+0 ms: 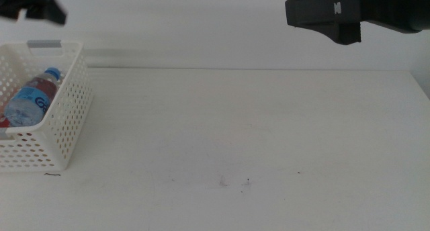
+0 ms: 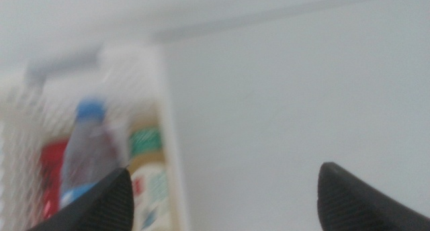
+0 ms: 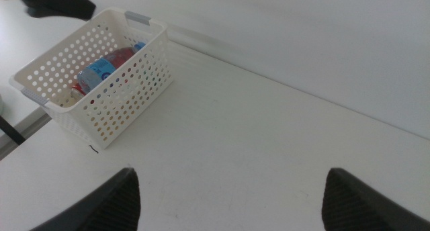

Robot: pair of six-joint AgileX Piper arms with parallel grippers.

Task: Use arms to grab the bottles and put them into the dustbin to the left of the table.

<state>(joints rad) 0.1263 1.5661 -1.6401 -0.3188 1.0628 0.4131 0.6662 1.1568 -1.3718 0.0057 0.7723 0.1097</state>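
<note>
1. I see the white perforated plastic basket (image 1: 64, 133) at the bench's (image 1: 255, 137) left edge.
2. Lying inside it: the clear blue-capped water bottle (image 1: 32, 97), the yellow-drink bottle with a green neck label (image 2: 149, 177) and the slim red can (image 2: 52, 174) (the left wrist view is blurred).
3. My left fingers (image 2: 225, 194) hang spread wide and empty above the basket.
4. My right fingers (image 3: 232, 197), likewise wide apart and empty, hover high over the bench's far right.

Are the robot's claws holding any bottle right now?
No. The left gripper and right gripper are both open and empty. The water bottle lies in the basket.
</note>
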